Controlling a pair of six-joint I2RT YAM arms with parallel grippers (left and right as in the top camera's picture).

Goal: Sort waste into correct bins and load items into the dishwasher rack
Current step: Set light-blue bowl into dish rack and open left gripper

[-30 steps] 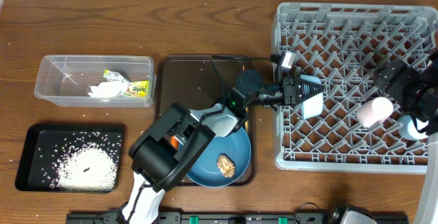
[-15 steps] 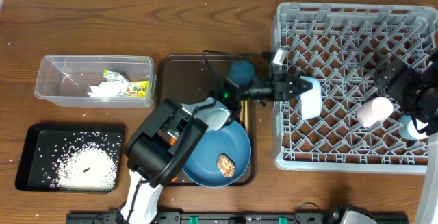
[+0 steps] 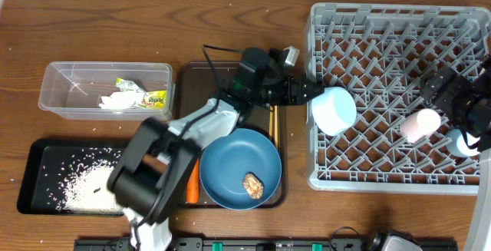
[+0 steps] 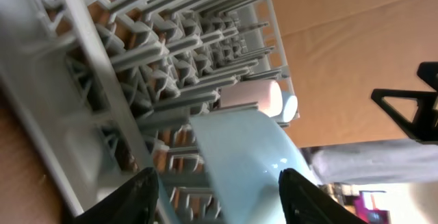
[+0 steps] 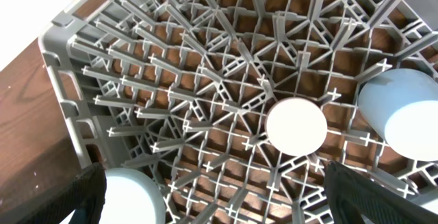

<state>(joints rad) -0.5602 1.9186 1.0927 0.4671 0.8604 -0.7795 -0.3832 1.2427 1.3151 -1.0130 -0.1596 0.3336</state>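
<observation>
the left arm stretches from the table's front edge, past the blue plate (image 3: 230,157), to the left wall of the grey rack (image 3: 383,28). the left gripper (image 3: 308,94) has its fingers apart around the tipped white bowl (image 3: 332,110); whether it grips cannot be told. farther over, the right gripper (image 3: 443,91) hangs wide open above the pinkish-white cup (image 3: 420,124).

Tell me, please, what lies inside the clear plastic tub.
A crumpled white napkin and a silver and yellow-green wrapper lie in the tub; anything beneath them is covered.
</observation>
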